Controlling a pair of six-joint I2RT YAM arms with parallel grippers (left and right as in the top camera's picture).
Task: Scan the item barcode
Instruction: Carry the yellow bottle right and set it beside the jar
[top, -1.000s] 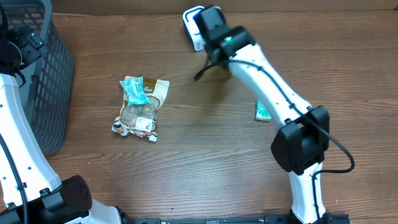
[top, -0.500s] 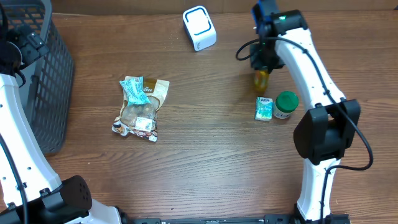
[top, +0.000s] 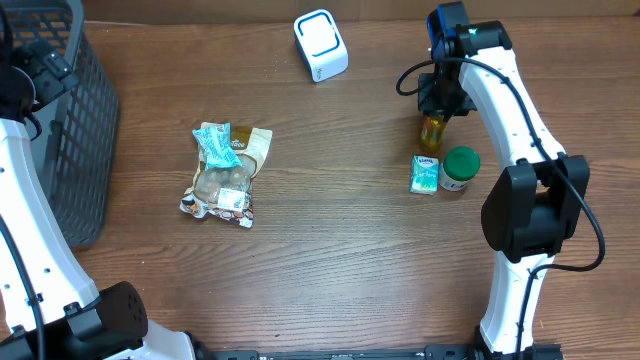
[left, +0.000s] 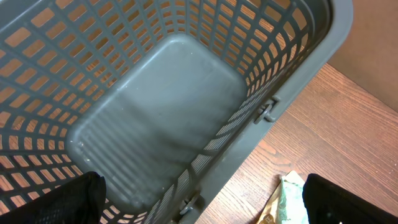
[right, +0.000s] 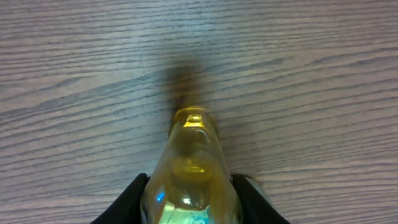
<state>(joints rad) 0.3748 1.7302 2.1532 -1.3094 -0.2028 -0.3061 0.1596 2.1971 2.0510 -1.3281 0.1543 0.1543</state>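
"Yellow, see-through plastic, that was the bottle as I had it on screen: narrow and glossy, with a patch of blue-green print low on its side in the right wrist view."

"Where was it?"

"Towards the far right of the worktop. It was just behind a small teal carton and a green-capped jar, and well apart from the white scanner off to its left."

"And the right arm?"

"It stretched long from its base at the near edge, with the wrist bent down so the right tool pointed at the wood. Its fingers pressed against both sides of the bottle, so I read the tool as clamped on it. The bottle ran straight out from the tool towards the worktop. I couldn't tell whether its far end touched the wood."

"The left one?"

"The left tool hung over the grey basket at the left edge, with its jaws spread wide. A few snack packets lay in a small heap on the left half of the worktop, apart from everything else."
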